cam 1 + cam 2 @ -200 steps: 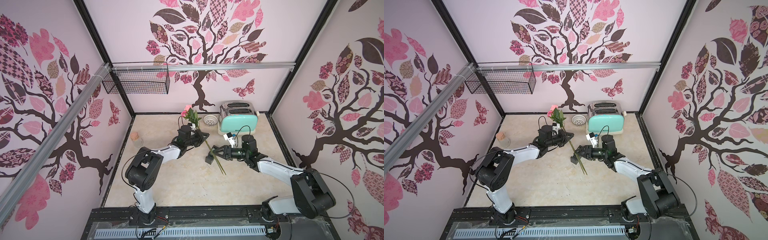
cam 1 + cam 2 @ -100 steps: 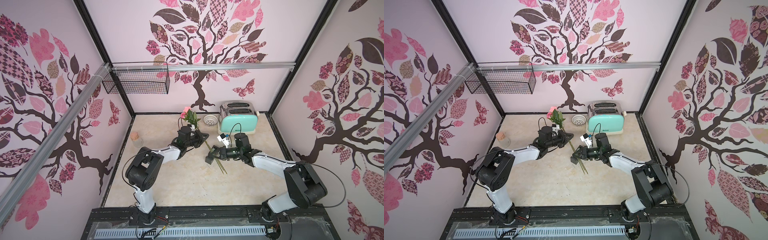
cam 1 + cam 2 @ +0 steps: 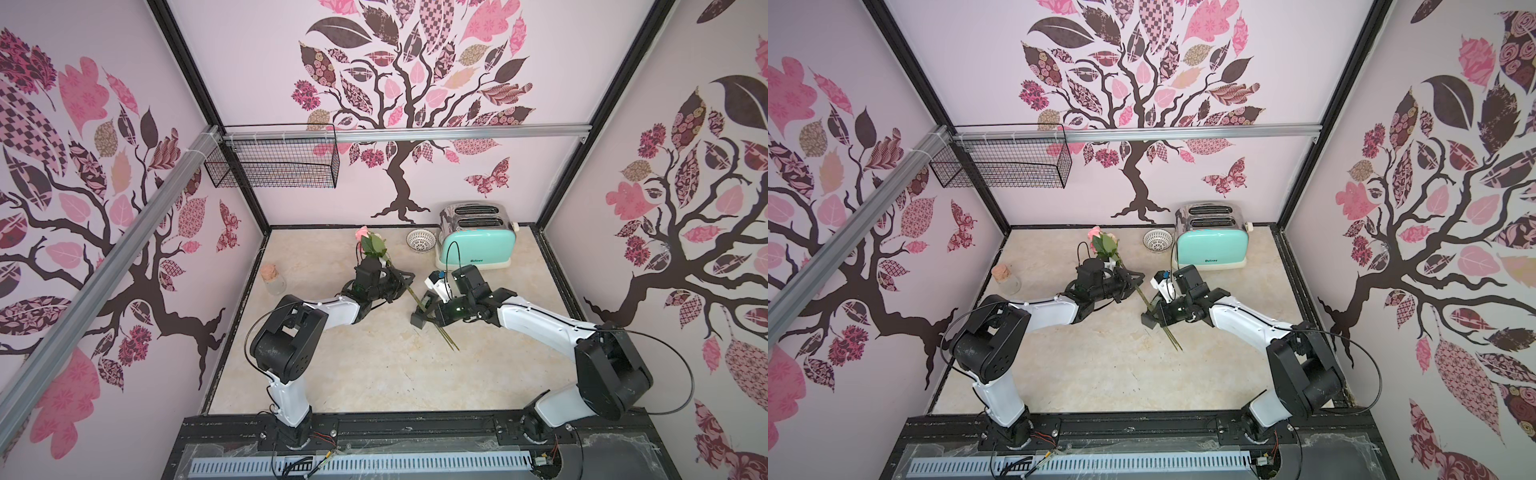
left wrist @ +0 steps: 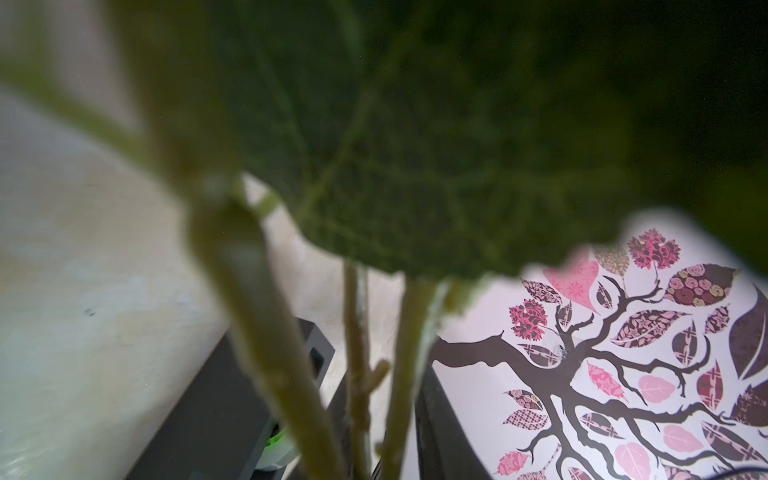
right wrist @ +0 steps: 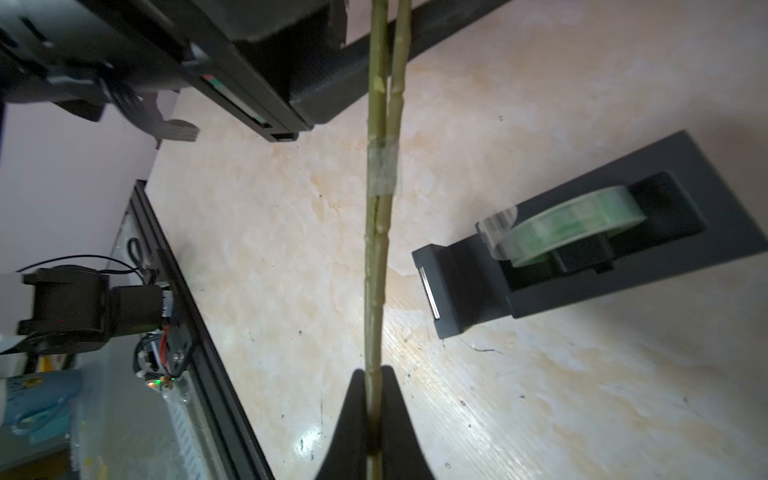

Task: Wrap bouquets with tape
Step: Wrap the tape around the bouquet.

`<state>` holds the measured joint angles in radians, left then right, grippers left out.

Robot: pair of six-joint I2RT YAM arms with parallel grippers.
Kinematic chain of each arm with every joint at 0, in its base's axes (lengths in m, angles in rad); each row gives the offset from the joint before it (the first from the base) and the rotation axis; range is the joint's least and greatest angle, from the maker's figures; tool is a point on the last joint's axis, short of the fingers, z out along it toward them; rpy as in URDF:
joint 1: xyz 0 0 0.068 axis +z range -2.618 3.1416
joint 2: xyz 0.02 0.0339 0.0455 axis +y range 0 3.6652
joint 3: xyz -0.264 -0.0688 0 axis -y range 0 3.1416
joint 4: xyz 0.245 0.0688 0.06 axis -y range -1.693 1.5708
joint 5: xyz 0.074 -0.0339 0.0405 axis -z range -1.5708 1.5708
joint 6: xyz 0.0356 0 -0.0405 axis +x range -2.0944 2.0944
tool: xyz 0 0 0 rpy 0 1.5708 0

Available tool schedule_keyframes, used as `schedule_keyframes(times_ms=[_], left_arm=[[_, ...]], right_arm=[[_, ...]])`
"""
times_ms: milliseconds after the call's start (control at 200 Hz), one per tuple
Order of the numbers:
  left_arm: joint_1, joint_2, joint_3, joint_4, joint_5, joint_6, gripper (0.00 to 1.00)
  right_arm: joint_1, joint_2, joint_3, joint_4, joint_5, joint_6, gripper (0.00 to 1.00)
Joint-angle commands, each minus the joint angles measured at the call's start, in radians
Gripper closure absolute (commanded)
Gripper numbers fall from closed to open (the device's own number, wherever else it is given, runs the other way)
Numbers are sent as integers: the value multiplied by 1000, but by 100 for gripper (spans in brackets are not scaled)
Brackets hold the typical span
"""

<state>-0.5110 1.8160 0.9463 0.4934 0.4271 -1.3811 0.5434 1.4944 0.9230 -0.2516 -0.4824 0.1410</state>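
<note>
- The bouquet (image 3: 1105, 246) runs slanted across the table (image 3: 1100, 365), with its pink flowers toward the back wall and its thin stems pointing to the front.
- My left gripper (image 3: 1133, 279) is at the stems just under the leaves.
- My right gripper (image 3: 1158, 313) meets the same stems lower down, just beside the black tape dispenser (image 3: 1147, 322).
- A mint toaster (image 3: 1210, 247), a small white basket (image 3: 1158, 240) and a corked glass jar (image 3: 1008, 282) stand well apart from them.

Pale pink walls (image 3: 257, 50) with tree decals (image 3: 399, 104), beige marbled floor (image 3: 374, 374), wire basket (image 3: 274, 166) on aluminium rail (image 3: 457, 134)
</note>
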Motion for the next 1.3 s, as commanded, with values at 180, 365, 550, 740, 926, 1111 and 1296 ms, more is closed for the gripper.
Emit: schedule_keyframes(times_ms=[180,365,550,740,926,1111,1296], left_arm=[[-4,-46,-20,-54,-19,-9,75],[-17,-36,-13,-77,-22,-19,75],[-27,-31,-5,-101,-27,-30,75],[-35,-23,10,-114,-23,-45,80],[-38,-45,14,-127,-28,-50,80],[-38,-63,44,-144,-28,-52,80],[-38,-76,73,-165,-28,-45,80]], right_arm=[[120,-120,-23,-50,460,-219,100],[205,-143,-58,-2,659,-297,100],[247,-148,-83,36,771,-347,100],[358,-156,-141,123,956,-456,100],[365,-189,-157,163,1010,-473,100],[368,-226,-155,191,1028,-516,100],[369,-244,-142,194,1034,-525,100]])
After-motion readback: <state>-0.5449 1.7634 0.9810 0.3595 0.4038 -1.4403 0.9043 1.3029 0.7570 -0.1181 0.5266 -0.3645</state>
